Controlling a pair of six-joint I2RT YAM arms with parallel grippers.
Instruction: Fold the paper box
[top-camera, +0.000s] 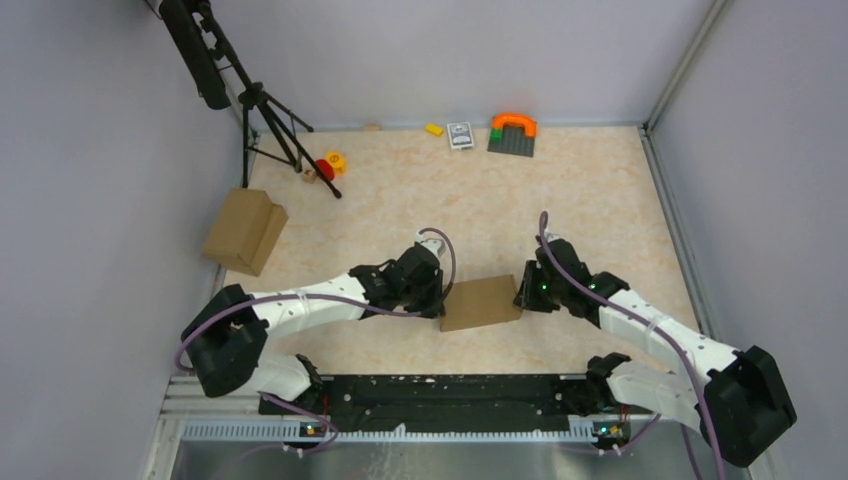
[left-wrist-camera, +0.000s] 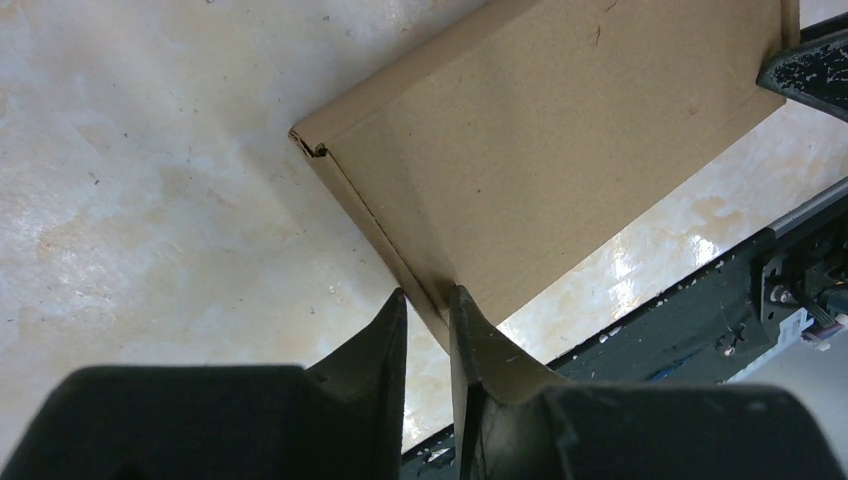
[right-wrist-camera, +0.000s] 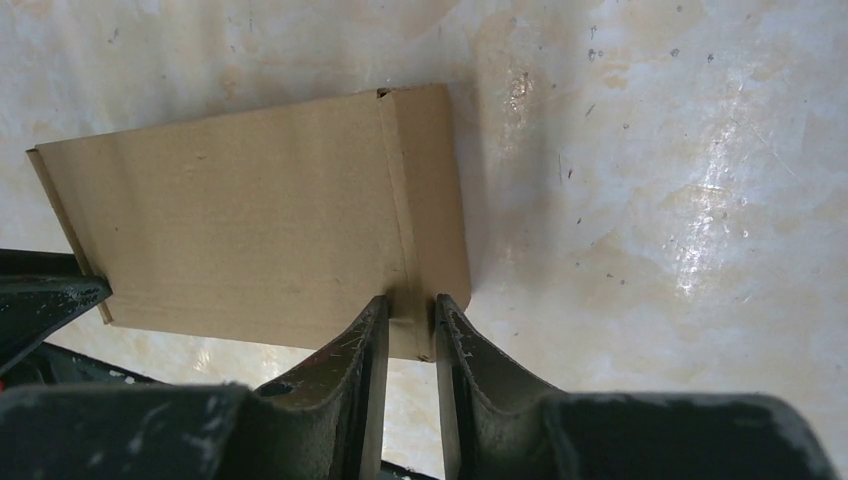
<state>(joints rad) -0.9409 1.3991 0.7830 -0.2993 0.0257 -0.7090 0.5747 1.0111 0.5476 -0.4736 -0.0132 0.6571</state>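
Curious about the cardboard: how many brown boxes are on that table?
2. The paper box lies centrally, pinched between the left gripper and right gripper; a bulkier carton sits at the left edge of the table. None look hidden.

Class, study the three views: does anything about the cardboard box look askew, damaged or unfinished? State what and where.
The paper box lies slightly skewed on the table. Its far left corner shows a small open notch where the walls meet. Nothing looks torn or spilled.
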